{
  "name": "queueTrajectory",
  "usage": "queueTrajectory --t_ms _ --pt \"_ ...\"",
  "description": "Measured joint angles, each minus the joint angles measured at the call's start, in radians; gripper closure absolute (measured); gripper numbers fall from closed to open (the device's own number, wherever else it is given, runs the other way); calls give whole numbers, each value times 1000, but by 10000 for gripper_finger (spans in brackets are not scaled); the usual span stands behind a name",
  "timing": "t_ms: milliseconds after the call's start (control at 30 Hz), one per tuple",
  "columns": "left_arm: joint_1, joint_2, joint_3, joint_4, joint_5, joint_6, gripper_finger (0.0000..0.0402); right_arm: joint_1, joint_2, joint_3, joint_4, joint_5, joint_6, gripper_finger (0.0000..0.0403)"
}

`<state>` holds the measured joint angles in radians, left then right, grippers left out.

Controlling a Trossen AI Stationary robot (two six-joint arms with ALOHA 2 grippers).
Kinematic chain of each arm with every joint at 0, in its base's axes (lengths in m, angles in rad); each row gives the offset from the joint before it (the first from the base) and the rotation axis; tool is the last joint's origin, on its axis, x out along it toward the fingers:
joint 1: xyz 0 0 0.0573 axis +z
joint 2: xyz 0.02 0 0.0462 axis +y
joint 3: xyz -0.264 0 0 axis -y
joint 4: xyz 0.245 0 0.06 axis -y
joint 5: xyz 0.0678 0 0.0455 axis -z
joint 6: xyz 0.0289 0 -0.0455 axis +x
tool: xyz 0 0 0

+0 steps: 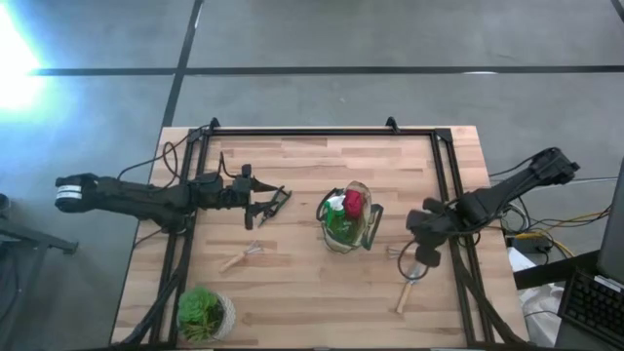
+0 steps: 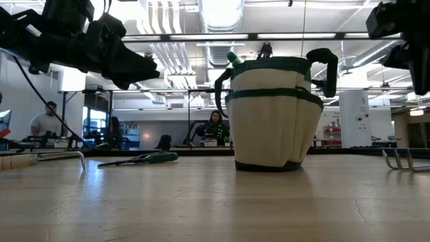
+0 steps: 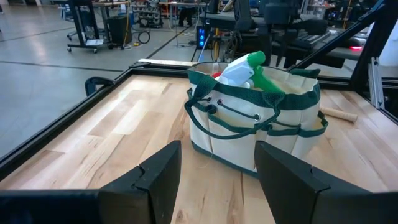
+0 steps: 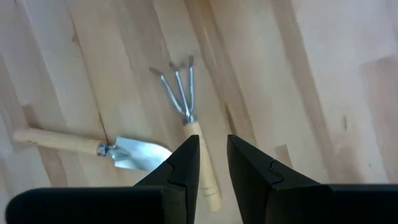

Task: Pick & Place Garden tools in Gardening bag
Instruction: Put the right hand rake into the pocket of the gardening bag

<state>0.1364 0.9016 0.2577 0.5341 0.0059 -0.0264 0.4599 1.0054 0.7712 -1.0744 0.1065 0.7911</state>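
The gardening bag (image 1: 348, 222) stands upright mid-table on its base, with a green spray bottle (image 3: 249, 71) and a bunched red cloth-like item (image 1: 354, 202) inside. Dark pruners (image 1: 278, 203) and a wooden-handled fork (image 1: 244, 256) lie flat to its left. A wooden-handled rake (image 4: 186, 118) and a trowel (image 4: 93, 146) lie flat to its right. My right gripper (image 4: 213, 155) hangs over the rake's handle, pointing down, its fingers a narrow gap apart and holding nothing. My left gripper (image 3: 217, 174) is open and level above the table, facing the bag.
A leafy plant in a pale pot (image 1: 205, 314) stands at the table's near left corner. A black frame rail (image 1: 312, 132) runs along the far edge and down both sides. Bare wood lies between the bag and the near edge.
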Motion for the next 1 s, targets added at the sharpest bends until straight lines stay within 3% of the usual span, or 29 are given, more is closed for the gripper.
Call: queueTrajectory --t_ms 367,1000 --pt "0 0 0 -3 0 0 195 0 115 -1 1 -34 -81 312" --pt "0 0 0 -4 0 0 195 0 287 -16 72 -37 -120 326"
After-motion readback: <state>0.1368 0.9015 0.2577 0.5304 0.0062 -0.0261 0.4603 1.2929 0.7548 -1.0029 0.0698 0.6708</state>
